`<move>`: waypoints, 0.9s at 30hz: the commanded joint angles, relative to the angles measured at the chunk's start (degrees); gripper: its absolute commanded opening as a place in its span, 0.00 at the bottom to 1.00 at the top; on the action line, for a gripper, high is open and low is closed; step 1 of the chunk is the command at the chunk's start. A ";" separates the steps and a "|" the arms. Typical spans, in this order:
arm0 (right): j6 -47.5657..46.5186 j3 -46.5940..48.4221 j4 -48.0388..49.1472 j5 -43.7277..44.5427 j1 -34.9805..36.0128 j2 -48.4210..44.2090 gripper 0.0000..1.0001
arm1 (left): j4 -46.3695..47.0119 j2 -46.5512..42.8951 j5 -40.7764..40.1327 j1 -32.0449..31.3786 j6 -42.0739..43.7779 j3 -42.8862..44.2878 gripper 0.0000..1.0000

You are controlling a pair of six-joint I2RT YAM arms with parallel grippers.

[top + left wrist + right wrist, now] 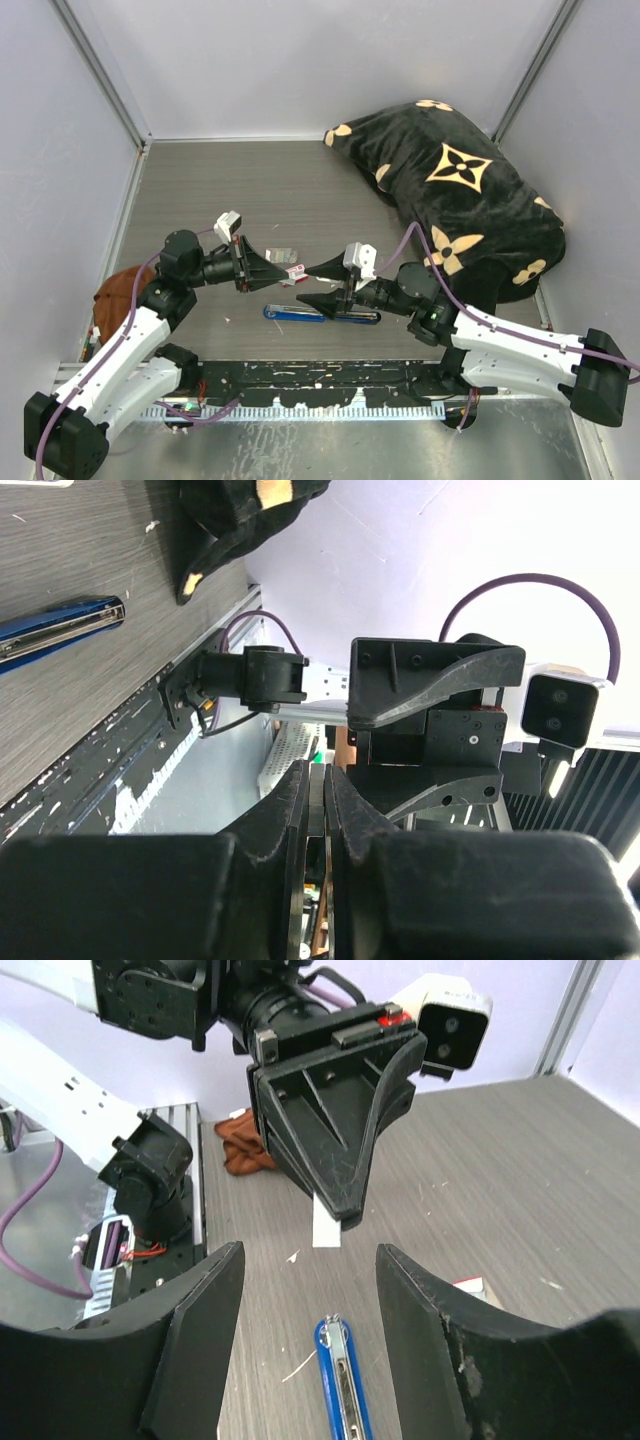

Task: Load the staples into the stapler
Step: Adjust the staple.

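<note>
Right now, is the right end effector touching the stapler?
Apart. The right wrist view shows the stapler lying between the fingers of the open right end effector, with bare table showing on both sides.

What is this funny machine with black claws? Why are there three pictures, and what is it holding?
It is a robot: two arms bolted to a table, each ending in a two-finger claw called a gripper. One picture looks down from above; the other two come from cameras on the wrists. On the table lie a blue stapler, a little red-and-white box, a brown cloth and a black flowered blanket. The left gripper is pinched shut on what looks like the staples, a small pale strip. The right gripper is open and empty, near the stapler.
</note>
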 commanded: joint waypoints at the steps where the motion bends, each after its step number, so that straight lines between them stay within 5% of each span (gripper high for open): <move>1: -3.97 -0.41 9.03 4.41 1.87 0.28 0.61 | 3.90 -0.67 1.67 0.03 -1.00 1.76 0.11; 27: -8.07 -0.59 12.59 4.61 2.90 5.68 0.38 | 7.10 -0.91 2.48 0.02 -3.26 1.36 0.09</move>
